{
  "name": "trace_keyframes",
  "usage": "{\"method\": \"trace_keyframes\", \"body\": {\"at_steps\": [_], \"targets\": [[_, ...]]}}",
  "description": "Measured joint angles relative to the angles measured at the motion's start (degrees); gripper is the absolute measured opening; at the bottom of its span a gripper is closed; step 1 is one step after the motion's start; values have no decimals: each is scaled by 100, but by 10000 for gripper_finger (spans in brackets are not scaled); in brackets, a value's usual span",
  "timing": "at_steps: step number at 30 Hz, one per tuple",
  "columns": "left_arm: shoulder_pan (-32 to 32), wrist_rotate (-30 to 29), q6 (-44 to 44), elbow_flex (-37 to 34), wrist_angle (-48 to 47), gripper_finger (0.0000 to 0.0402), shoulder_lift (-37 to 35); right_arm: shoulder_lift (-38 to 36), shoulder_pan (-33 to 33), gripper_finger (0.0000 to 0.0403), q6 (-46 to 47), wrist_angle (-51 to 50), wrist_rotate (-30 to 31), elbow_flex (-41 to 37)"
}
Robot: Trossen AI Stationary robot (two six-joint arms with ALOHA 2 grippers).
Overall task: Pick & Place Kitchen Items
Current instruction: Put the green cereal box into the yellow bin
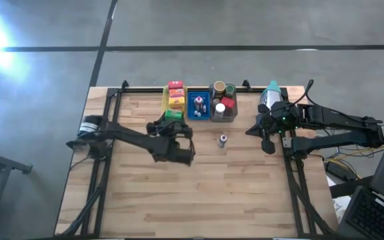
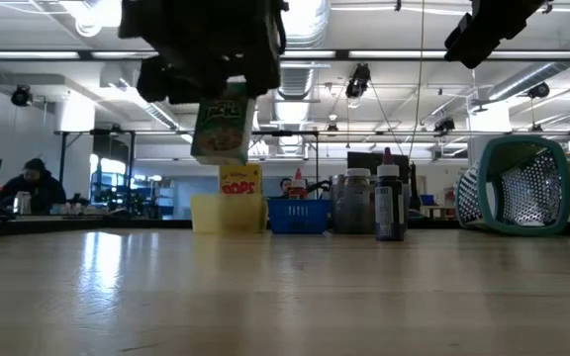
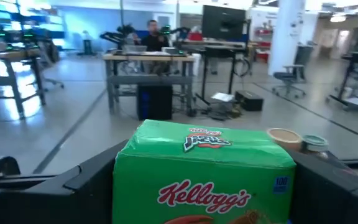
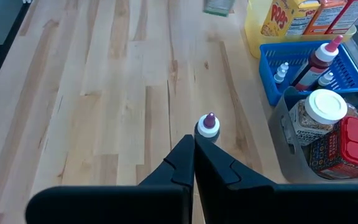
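- The left gripper (image 1: pixel 173 131) grasps a green cardboard cereal box (image 3: pixel 204 174) by its two flat sides and holds it up in the air.
- The box hangs just in front of the yellow plastic tray (image 1: pixel 166 100), on the near side — not in it yet.
- The box looks light and stiff, but the thin card could dent if squeezed hard. The flat sides are the best place to hold it.
- A small dark bottle with a white neck and purple tip (image 1: pixel 223 141) stands alone on the wooden table (image 1: pixel 199 193), well apart from the yellow tray, on the bare wood in front of the grey tray (image 1: pixel 233 116).
- It looks small, smooth and easy to tip — best taken round its body.
- The right gripper (image 4: pixel 193 148) is clenched with nothing in it, near that bottle.
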Motion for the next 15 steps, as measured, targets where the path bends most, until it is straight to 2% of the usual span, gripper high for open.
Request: {"method": "trace_keyframes", "body": {"at_steps": [9,15], "targets": [[734,-46,134,84,847,353,436,0,-2,8,0,0,0,0],[984,-76,101,79,904,353,619,0,0,8,0,0,0,0]]}}
